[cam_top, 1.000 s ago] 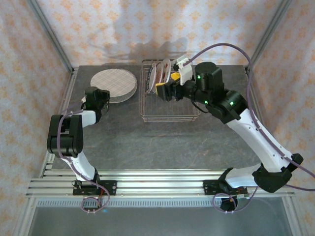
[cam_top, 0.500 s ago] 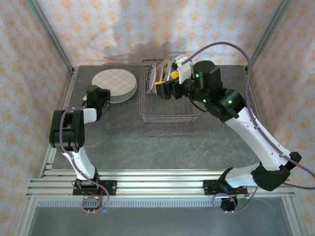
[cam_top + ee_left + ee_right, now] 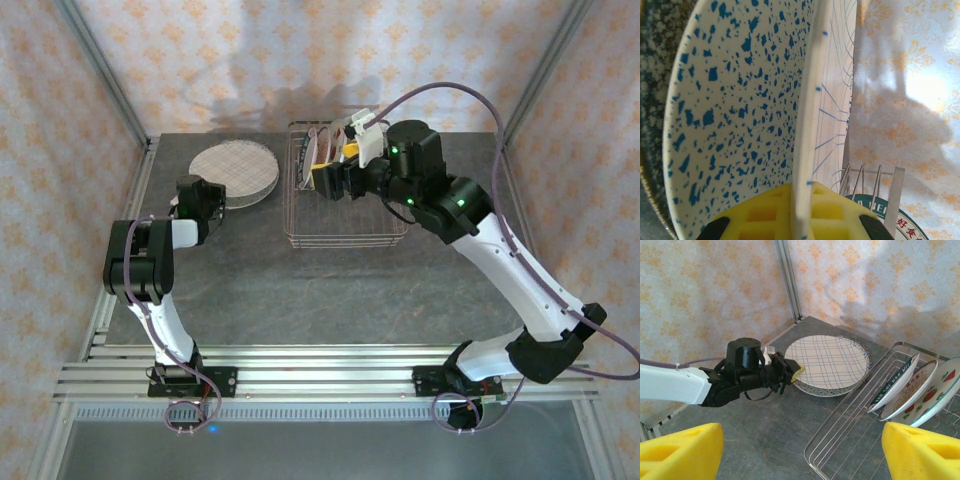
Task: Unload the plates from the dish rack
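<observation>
Left wrist view: the left pincer (image 3: 801, 220) is clamped on the cream rim of the round white grid-lined plate (image 3: 832, 115), with a yellow pad (image 3: 762, 220) on each side. One side of the rim shows thin blue grid lines, the other a cream face with blue flecks. A dark speckled plate (image 3: 652, 75) lies just beyond.

The top view is too small to show that grip. There the left pincer sits at the near-left edge of the flat stack of round plates (image 3: 240, 165), which lies on the dark grey tabletop (image 3: 330, 290), left of the rack and apart from it.

Right wrist view: the right pincer (image 3: 800, 460) has its yellow fingers (image 3: 680, 450) wide apart with nothing between them.

The rectangular silvery wire dish rack (image 3: 840, 420) holds three round plates standing on edge and leaning: a green-lettered white plate (image 3: 892, 385), a red-spotted white plate (image 3: 912, 392) and a strawberry-print white plate (image 3: 942, 382).

Top view: the right arm stretches from the near right, wrist over the rack's far half, pincer pointing left. The left arm is folded with its elbow raised and its forearm reaching toward the stack.
</observation>
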Controlling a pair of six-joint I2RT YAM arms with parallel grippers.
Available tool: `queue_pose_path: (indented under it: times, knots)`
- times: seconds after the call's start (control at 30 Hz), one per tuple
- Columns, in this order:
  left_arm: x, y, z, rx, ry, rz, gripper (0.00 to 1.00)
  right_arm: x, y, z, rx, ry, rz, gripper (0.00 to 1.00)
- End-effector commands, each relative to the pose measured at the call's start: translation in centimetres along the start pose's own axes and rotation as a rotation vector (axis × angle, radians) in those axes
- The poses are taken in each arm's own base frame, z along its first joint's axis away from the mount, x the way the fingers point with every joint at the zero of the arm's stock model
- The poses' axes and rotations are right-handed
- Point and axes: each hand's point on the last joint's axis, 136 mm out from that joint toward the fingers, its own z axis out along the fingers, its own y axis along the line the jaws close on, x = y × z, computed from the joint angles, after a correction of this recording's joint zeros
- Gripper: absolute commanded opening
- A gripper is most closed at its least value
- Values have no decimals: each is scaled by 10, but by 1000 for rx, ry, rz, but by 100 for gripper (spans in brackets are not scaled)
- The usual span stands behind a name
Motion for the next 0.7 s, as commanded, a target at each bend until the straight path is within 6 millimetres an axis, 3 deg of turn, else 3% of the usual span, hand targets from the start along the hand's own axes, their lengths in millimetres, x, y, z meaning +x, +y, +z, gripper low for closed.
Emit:
queue_pose_path:
  times: [0.0, 0.27, 0.43, 0.67]
  knots:
    - [-8, -26, 2, 81, -8, 14, 3, -19, 5, -9, -6, -52, 2, 82]
    - [-6, -22, 1, 43, 12, 16, 32, -18, 5, -9, -7, -48, 2, 82]
    - [-5, -21, -4, -6, 29, 18, 45, -19, 5, -10, -7, -52, -1, 82]
    - [1, -15, -12, -103, 73, 25, 49, -18, 4, -8, -6, -48, 0, 82]
